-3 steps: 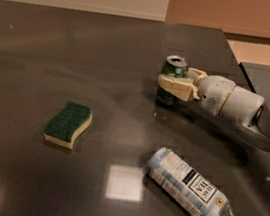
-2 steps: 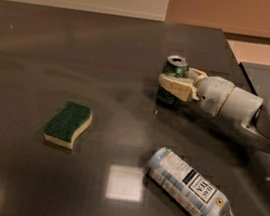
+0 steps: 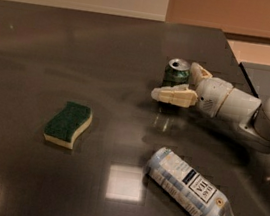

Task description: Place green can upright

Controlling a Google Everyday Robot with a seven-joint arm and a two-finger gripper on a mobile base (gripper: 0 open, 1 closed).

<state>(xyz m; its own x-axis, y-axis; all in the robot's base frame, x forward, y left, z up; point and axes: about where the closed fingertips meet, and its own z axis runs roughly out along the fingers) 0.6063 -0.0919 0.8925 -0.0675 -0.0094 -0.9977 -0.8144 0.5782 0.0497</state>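
The green can (image 3: 176, 72) stands upright on the dark table (image 3: 83, 46), its silver top facing up. My gripper (image 3: 175, 80) reaches in from the right with its white arm (image 3: 246, 109). Its jaws are open and stand on either side of the can. The near finger (image 3: 174, 96) lies in front of the can with a gap to it. The far finger (image 3: 198, 71) sits behind the can's right side.
A yellow sponge with a green top (image 3: 68, 124) lies at the left. A clear plastic bottle with a white-and-black label (image 3: 190, 191) lies on its side in front of the arm. The table's right edge (image 3: 237, 64) runs close behind the arm.
The jaws have opened: the near finger has moved away from the can toward the front. The can stays upright in the same spot.
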